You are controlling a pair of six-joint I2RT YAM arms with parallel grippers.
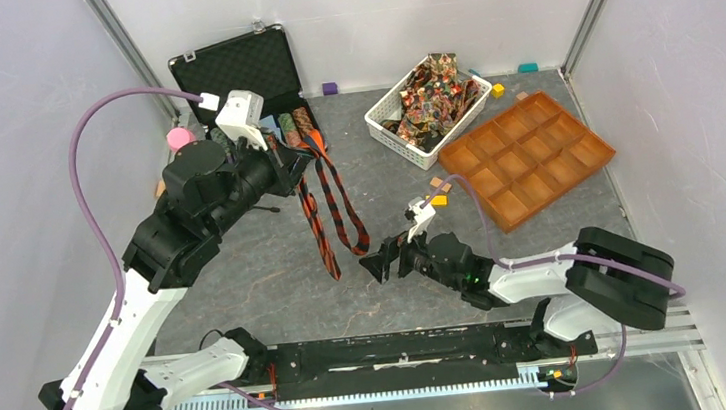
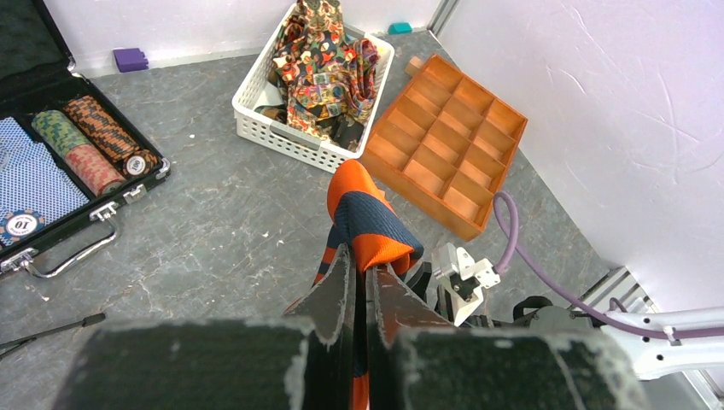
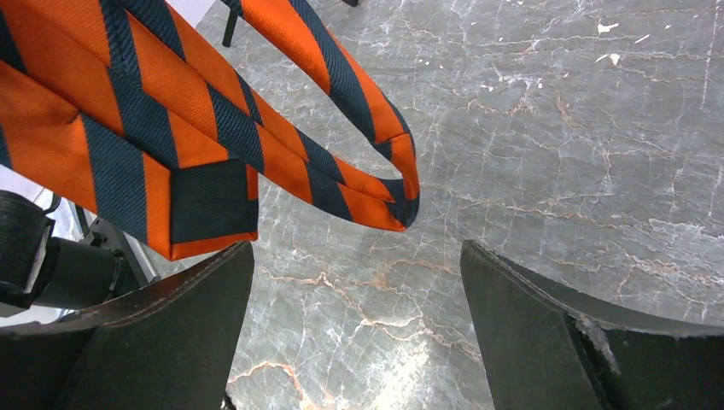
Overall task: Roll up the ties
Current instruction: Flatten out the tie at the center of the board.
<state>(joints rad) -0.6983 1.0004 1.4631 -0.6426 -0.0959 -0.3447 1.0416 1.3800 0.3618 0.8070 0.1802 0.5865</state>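
Top: striped tie pinched in the closed left jaws, two strands trailing toward the right jaws; the grip spot is hidden by the wrist.
Left wrist: the tie's orange fold sticks up above the jaws.
Right wrist: jaws wide apart and empty, tie ends just ahead, cut off top-left.

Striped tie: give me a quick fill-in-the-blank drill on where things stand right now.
1. The left gripper is shut on the striped tie, whose stripes are dark blue and ____.
2. The right gripper, near the tie's hanging ends, has its jaws ____.
3. Every compartment of the wooden tray is ____.
Missing words: orange; open; empty.
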